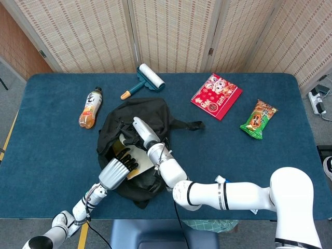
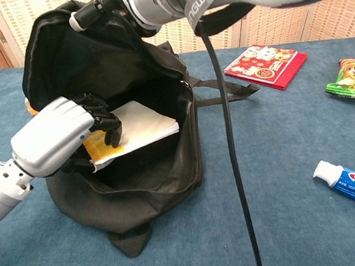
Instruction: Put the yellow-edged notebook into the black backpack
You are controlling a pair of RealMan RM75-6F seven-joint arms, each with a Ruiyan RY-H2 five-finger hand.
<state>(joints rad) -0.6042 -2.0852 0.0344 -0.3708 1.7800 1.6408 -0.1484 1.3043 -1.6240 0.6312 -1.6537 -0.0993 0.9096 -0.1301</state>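
The black backpack (image 1: 148, 111) (image 2: 162, 171) lies at the table's middle with its mouth held wide. My right hand (image 1: 142, 129) (image 2: 107, 3) grips the upper rim of the opening and lifts it. The yellow-edged notebook (image 1: 141, 161) (image 2: 141, 125), white-covered with a yellow strip along its near edge, sits tilted inside the mouth, partly within the bag. My left hand (image 1: 117, 170) (image 2: 66, 139) holds the notebook's near left corner, dark fingers curled over the cover. The notebook's far end is hidden by the bag's wall in the head view.
An orange drink bottle (image 1: 91, 108) lies left of the bag and a lint roller (image 1: 146, 80) behind it. A red spiral notebook and a green snack bag (image 1: 258, 119) (image 2: 350, 80) lie to the right. A toothpaste tube (image 2: 350, 183) rests near the front right.
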